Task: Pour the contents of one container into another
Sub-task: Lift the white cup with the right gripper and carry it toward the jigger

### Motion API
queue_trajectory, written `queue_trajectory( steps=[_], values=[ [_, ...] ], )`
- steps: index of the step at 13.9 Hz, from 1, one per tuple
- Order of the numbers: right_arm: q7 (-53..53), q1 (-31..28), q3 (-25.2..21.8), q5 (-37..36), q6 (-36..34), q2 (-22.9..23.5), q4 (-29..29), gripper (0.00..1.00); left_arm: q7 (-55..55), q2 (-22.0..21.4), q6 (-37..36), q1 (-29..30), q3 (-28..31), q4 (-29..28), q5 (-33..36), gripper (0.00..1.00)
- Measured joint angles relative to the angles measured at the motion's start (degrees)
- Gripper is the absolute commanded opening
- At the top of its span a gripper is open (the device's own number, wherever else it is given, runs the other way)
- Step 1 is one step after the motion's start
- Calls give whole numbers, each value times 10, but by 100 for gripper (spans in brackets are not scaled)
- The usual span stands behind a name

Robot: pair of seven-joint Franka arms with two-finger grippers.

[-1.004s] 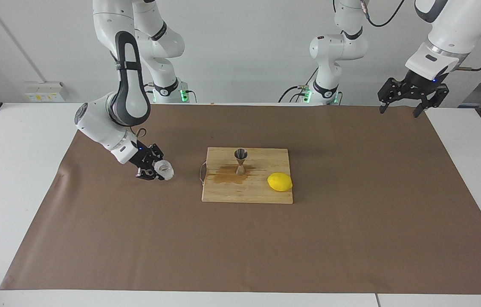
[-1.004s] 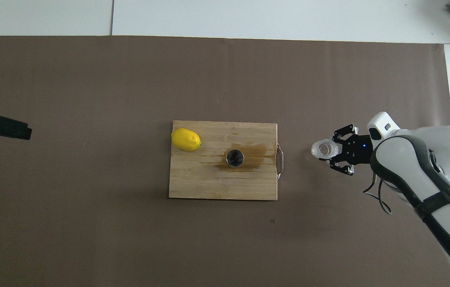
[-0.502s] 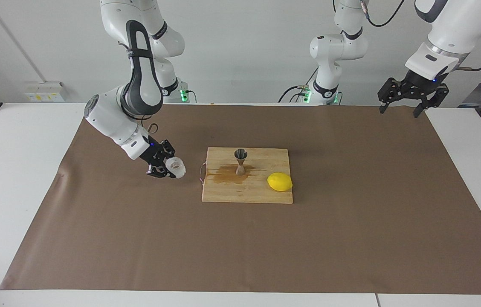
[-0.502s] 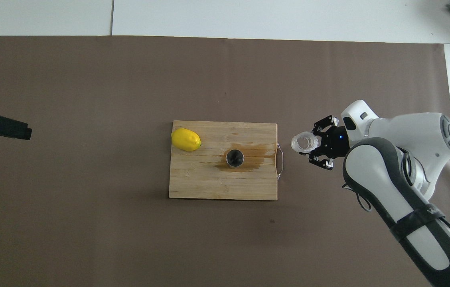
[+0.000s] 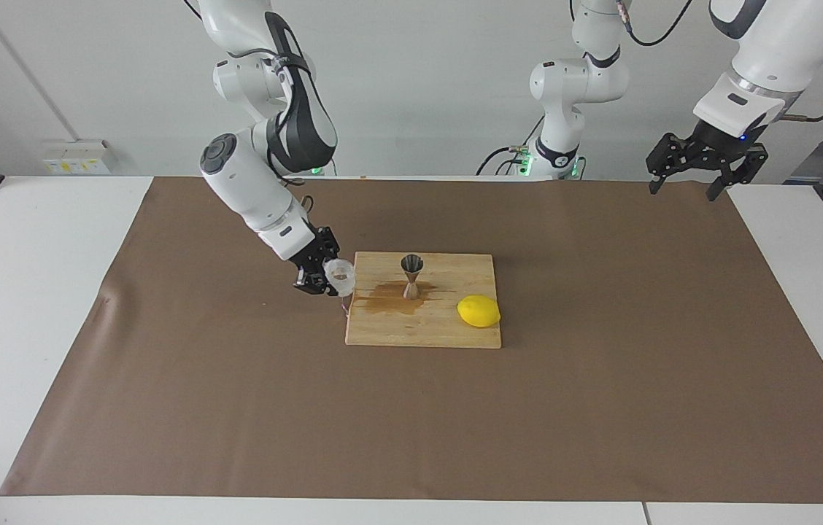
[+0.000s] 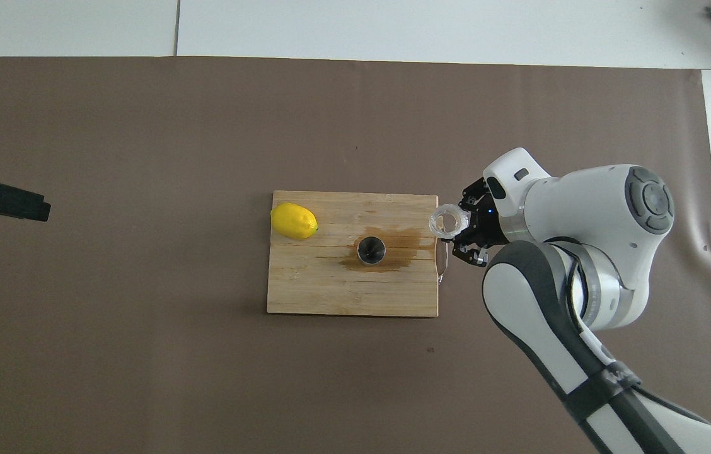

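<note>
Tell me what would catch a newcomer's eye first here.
The right gripper holds a clear glass cup in the air over the handle end of a wooden cutting board. On the board a steel jigger stands in a brown spill, with a yellow lemon beside it.

Right end effector (image 5: pixel 331 277) grips glass cup (image 5: pixel 339 273) over board (image 5: pixel 422 328) edge; jigger (image 5: pixel 411 276) upright beside lemon (image 5: pixel 478 311).

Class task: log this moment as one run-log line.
right claw: shut on glass cup, over board's handle end | jigger: upright on cutting board | left claw: open, waiting
</note>
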Motion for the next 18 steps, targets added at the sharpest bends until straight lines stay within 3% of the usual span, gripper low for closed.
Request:
queue_trajectory(
  steps=[4, 18],
  values=[
    [81, 41, 0, -85, -25, 3, 36, 37, 0, 0, 0, 0, 0, 0, 0, 100],
    [145, 122, 0, -274, -86, 42, 103, 37, 0, 0, 1, 0, 0, 0, 0, 100]
  ],
)
